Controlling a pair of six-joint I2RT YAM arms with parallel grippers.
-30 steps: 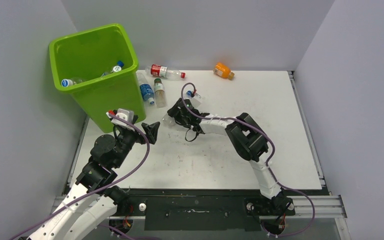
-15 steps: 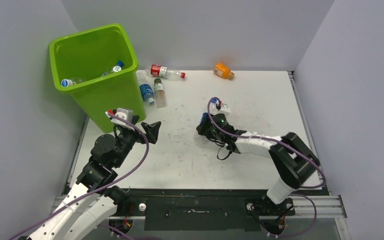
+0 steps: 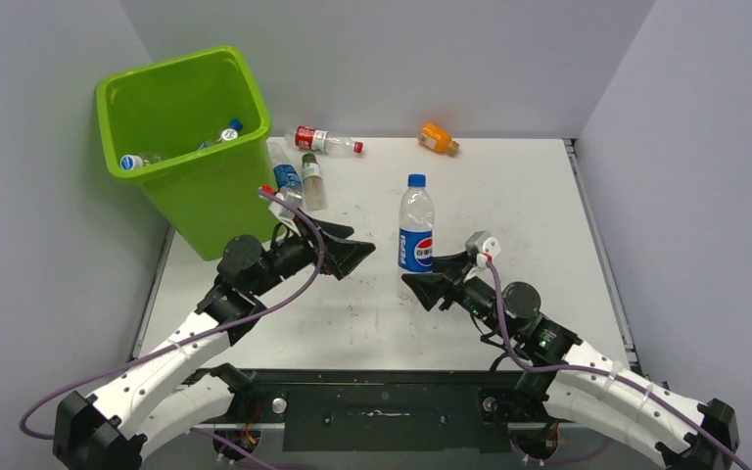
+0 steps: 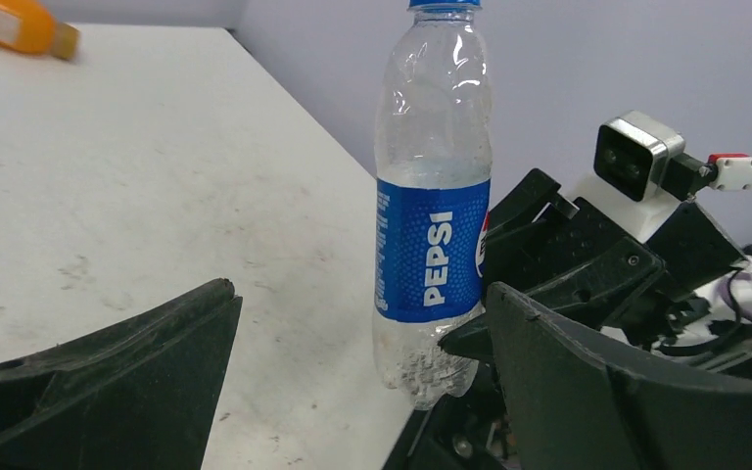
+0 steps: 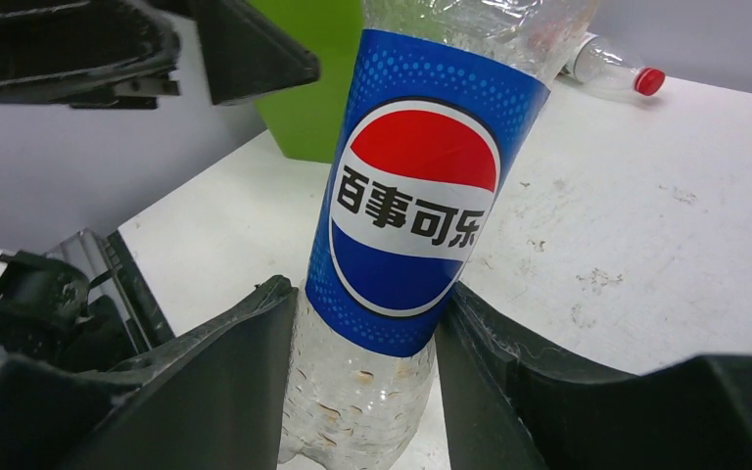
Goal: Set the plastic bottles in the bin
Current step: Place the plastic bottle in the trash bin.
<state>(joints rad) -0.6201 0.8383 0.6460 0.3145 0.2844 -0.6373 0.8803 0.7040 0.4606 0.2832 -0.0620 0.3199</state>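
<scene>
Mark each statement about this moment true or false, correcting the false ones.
1. The right gripper holds the Pepsi bottle upright. True.
2. The left gripper is shut on a bottle. False: it is open and holds nothing.
3. The orange bottle lies inside the bin. False: it lies on the table near the far edge.
4. Some bottles lie inside the bin. True.
5. The Pepsi bottle has a red cap. False: the cap is blue.
</scene>
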